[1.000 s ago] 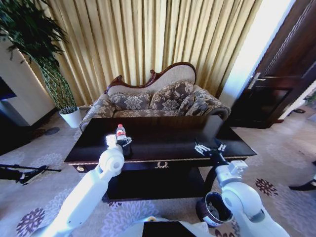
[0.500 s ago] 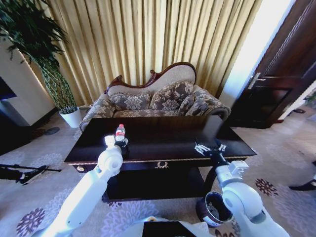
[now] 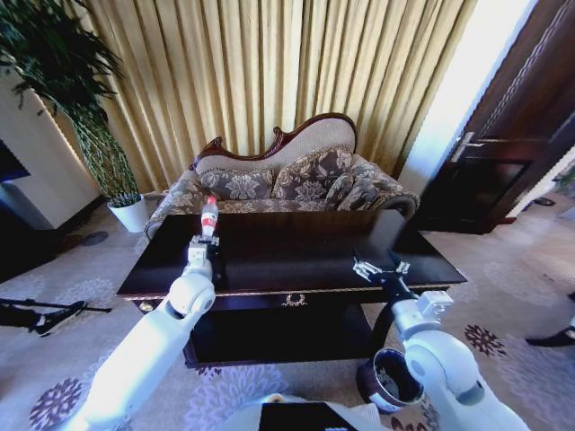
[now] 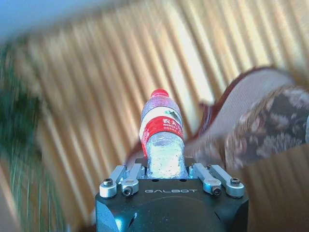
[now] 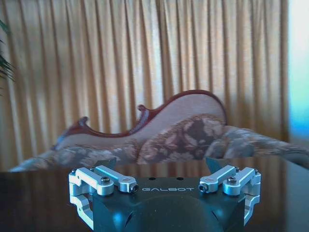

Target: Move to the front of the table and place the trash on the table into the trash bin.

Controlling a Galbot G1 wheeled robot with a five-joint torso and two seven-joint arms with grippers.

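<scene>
Trash bottle [image 3: 209,215], clear with a red-and-white label and a red cap, stands upright in our left end effector [image 3: 207,244], whose fingers are closed on its lower body; it hangs above the left part of the tabletop [image 3: 296,256], clear of the wood. In the left wrist view the bottle [image 4: 162,135] rises straight out from between the fingers, long axis across the end effector's pointing direction.

We judge that the coming move is a handover of the bottle to our right end effector; the trash bin [image 3: 392,381] sits on the carpet by the table's right front leg, low and across from the bottle, beside our right arm.

Our right end effector [image 3: 381,267] hovers empty over the right part of the tabletop, fingers spread wide.

The bin is partly hidden by the right arm.
</scene>
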